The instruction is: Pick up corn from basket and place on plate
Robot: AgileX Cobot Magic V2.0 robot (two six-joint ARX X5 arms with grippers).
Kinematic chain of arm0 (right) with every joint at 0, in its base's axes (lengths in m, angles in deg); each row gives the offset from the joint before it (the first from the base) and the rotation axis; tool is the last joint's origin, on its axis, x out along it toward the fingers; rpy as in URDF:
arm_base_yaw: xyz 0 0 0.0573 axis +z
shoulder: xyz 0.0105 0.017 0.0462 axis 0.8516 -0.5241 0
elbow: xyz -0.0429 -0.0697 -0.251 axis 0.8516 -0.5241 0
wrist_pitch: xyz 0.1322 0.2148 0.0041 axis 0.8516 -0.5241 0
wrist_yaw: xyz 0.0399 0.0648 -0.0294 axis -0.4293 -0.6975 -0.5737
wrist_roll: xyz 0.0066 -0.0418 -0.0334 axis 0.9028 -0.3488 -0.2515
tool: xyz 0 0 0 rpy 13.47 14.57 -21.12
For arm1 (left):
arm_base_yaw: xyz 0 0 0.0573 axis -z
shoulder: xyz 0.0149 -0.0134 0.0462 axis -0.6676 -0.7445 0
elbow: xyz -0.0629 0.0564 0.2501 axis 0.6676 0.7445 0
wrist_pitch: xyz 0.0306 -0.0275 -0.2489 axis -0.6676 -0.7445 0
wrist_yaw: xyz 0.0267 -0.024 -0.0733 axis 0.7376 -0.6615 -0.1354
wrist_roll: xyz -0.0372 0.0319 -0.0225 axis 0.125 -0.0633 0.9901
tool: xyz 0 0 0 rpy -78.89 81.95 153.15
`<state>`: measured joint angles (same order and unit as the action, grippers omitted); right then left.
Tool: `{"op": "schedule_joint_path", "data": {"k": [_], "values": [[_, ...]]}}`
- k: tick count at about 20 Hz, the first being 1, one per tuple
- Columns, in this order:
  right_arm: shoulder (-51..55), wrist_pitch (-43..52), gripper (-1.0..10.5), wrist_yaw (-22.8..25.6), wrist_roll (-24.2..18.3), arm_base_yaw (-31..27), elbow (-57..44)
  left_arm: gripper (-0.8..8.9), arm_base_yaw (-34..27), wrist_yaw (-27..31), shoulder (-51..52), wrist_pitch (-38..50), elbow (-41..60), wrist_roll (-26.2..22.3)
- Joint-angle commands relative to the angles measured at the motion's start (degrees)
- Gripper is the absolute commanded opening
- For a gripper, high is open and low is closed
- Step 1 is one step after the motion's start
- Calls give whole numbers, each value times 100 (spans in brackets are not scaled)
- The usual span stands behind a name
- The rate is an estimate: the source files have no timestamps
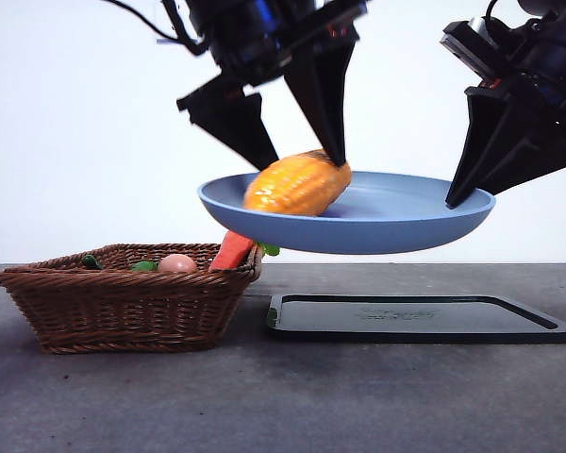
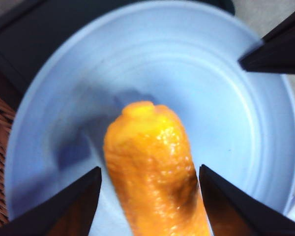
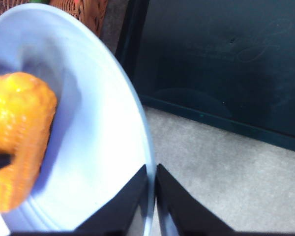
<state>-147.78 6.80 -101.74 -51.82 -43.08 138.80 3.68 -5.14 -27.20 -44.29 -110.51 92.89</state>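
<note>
Corn (image 1: 297,185) lay in the plate (image 1: 406,226), which the right gripper (image 3: 151,189) pinched by its rim, aloft. Left gripper (image 2: 150,201) straddled the cob, jaws spread. Advice: withdraw straight up, plate level.

The bumpy orange-yellow corn (image 1: 297,184) is lying tilted inside the light-blue plate (image 1: 396,231), which is hanging level in the air above the rim of the dark-brown wicker basket (image 1: 123,307) sitting on the table.
</note>
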Motion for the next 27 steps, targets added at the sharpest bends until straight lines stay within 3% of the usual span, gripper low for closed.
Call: {"op": "schedule_joint_path", "data": {"k": [1,7,17,27], "values": [[-57,55,3,-48,61,24,129,328,57,26,-109,-105,-306,-151],[-127,92,3,-39,83,-136,129,327,4,131,-109,-761,-1143,-424],[-1449,520,3,-61,-2,-1152,619,326,-94,131,-107,-1674,-2970,-599],[-2909,433,3,-57,-251,-1484,1692,326,-96,131,-101,-1982,-3130,-553]]}}
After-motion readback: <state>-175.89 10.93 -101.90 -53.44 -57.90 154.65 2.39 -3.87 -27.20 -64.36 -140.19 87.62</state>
